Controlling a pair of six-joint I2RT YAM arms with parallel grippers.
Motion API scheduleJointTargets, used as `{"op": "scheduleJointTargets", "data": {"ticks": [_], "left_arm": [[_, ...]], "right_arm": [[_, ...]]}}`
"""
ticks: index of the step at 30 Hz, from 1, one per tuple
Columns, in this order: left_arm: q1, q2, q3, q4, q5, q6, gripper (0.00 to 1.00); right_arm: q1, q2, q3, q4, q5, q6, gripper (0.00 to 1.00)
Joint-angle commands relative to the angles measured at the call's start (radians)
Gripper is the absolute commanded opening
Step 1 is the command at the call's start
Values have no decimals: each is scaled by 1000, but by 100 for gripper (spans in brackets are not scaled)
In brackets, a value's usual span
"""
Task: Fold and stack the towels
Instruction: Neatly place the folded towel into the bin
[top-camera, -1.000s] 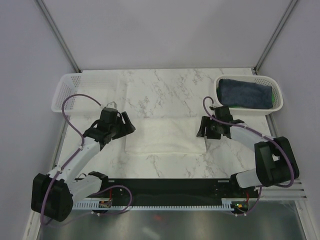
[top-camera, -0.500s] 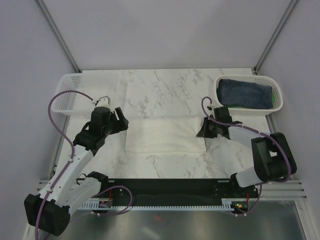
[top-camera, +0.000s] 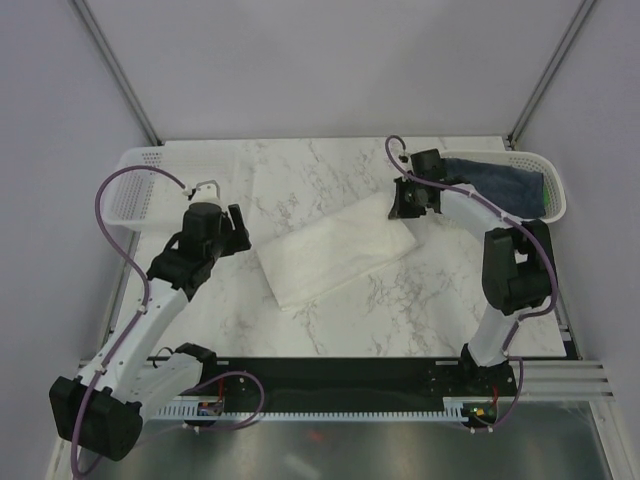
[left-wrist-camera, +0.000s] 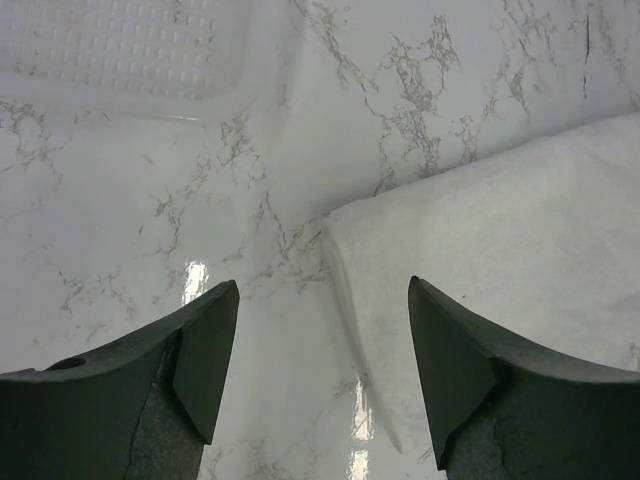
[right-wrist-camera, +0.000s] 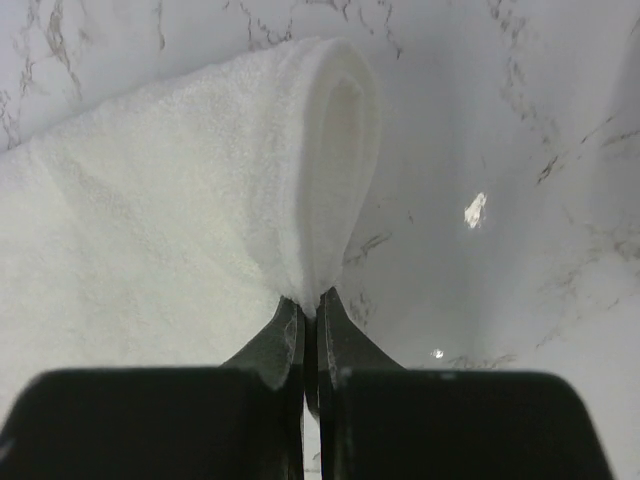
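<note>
I read the right gripper (right-wrist-camera: 310, 308) clamped on the white towel's (top-camera: 335, 252) right edge, arm extended just left of the right-hand basket (top-camera: 556, 205). The left gripper (left-wrist-camera: 325, 345) hangs spread just beside the towel's left edge.

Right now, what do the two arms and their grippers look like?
Both the left arm and right arm have white links, bulky black joints and a looping purple cable. The left gripper and right gripper have black, wedge-shaped fingers.

A white plastic mesh basket (top-camera: 128, 170) sits at the far-left corner of the grey-veined marble worktop (top-camera: 340, 325); a second mesh basket (top-camera: 556, 196) sits far right.
</note>
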Motion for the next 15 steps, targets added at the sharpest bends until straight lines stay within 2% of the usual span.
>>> {"op": "scheduleJointTargets", "data": {"ticks": [1,6,11,15], "left_arm": [[2,11,33,18,-40,49,76],[0,14,14,19,18,44,75],[2,17,14,18,27,61,76],[2,21,13,18,50,64,76]], "right_arm": [[1,78,137,-76,89,-64,0],[-1,189,371,-151,220,-82,0],[-31,296,650,-301,285,-84,0],[-62,300,760,-424,278,-50,0]]}}
